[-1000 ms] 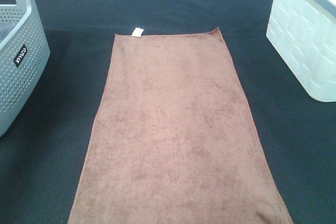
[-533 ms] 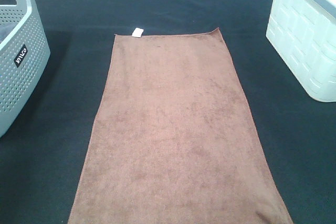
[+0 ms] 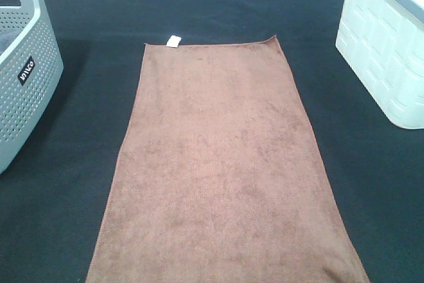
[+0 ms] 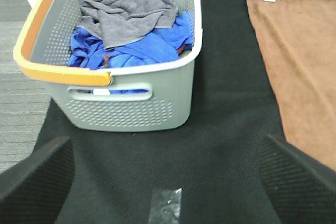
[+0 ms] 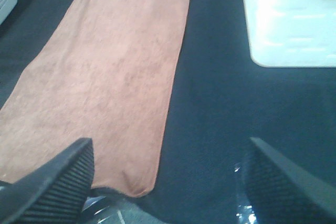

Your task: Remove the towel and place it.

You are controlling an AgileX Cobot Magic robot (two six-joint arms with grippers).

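The reddish-brown towel (image 3: 222,164) lies spread flat on the black cloth, its small white tag (image 3: 174,40) at the far left corner. Neither arm shows in the high view. In the left wrist view the towel (image 4: 299,72) lies off to one side, and my left gripper (image 4: 168,182) hangs open above bare black cloth, in front of the grey basket. In the right wrist view my right gripper (image 5: 168,177) stands open above the cloth beside the towel's (image 5: 105,77) near corner, holding nothing.
A grey perforated basket (image 3: 16,77) stands at the left; its rim is orange on one side (image 4: 58,72) and it holds blue and grey cloths. A white bin (image 3: 387,51) stands at the right, also seen as the white bin (image 5: 289,19) in the right wrist view.
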